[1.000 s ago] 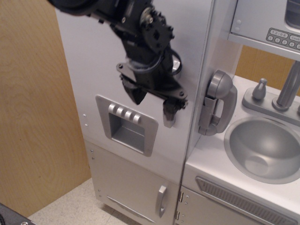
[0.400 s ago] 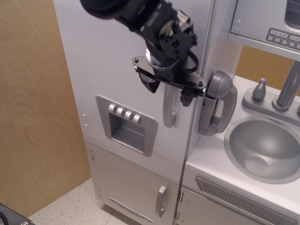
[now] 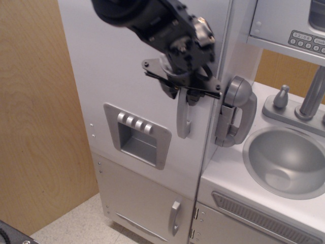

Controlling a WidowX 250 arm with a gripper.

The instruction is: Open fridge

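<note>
The tool [image 3: 181,94] sits at the fridge [image 3: 117,76] handle's [image 3: 183,117] top.

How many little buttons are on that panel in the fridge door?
4. They sit in one slanting row along the top of the recessed dispenser panel on the fridge door, left of the vertical handle. None looks hidden.

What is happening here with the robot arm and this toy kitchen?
A black robot arm is working on the fridge of a toy kitchen. Its gripper sits at the top of the vertical silver handle on the large door. The fingers straddle the handle, though a firm grip cannot be confirmed. The door looks closed. The sink and toy phone to the right are untouched.
</note>
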